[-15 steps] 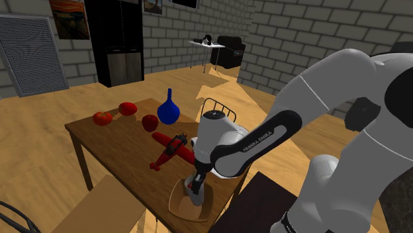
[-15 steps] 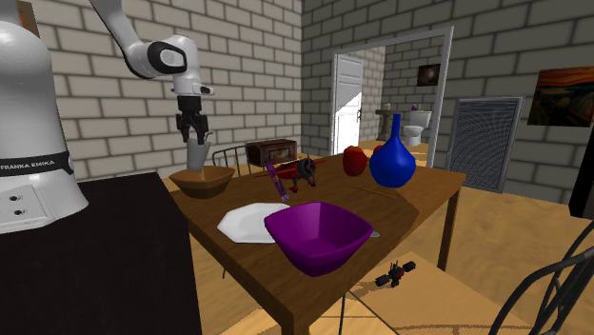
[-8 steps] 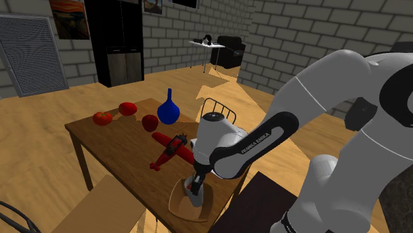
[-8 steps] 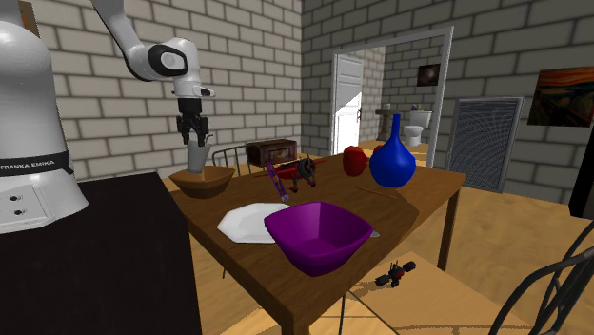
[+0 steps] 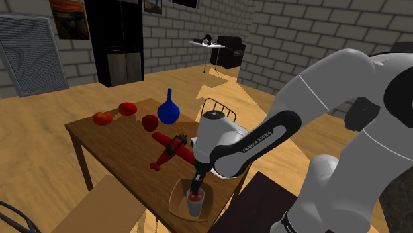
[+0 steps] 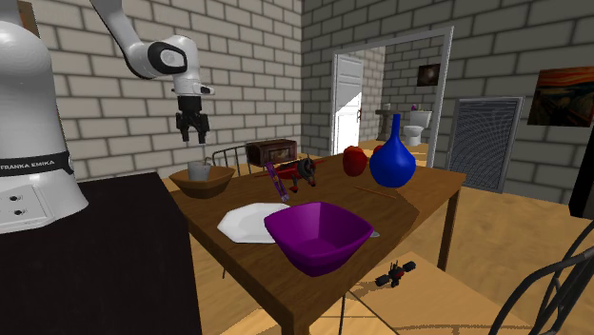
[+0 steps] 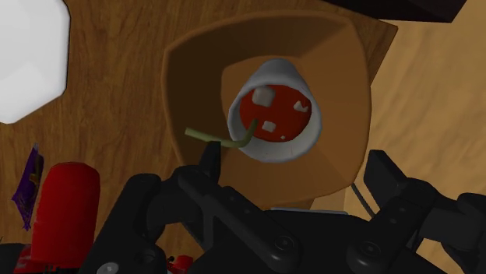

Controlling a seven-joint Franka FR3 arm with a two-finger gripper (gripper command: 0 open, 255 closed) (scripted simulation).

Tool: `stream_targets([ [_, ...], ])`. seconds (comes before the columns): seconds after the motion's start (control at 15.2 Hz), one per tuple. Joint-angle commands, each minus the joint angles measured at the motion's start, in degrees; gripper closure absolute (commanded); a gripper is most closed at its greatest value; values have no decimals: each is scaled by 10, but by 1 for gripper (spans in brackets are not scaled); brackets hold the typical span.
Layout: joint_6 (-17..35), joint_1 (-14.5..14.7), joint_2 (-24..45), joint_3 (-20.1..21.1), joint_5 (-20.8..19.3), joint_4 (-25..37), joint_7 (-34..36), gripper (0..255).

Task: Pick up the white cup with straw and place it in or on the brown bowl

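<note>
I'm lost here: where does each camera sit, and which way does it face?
Shoulder view: beside the stand, looking down across the table; the white arm crosses its right side.
Second exterior view: low beside the robot's base, facing along the table toward a doorway; base and arm at its left.
Wrist view: on the hand, looking down; the open claw's black fingers stand in the foreground.
All three share the cup standing in the brown bowl.

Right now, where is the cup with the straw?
The cup stands in the brown bowl at the shoulder view's lower middle, just below the open gripper.
</note>
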Motion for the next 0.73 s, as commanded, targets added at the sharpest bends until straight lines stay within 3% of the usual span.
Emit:
stream_targets([
  [0.0, -36, 0, -30, -1, 0, 6, -1, 0],
  [0.13, -80, 0, -62, -2, 1, 17, -1, 0],
  [0.66, -80, 0, -62, -2, 1, 17, -1, 0],
])
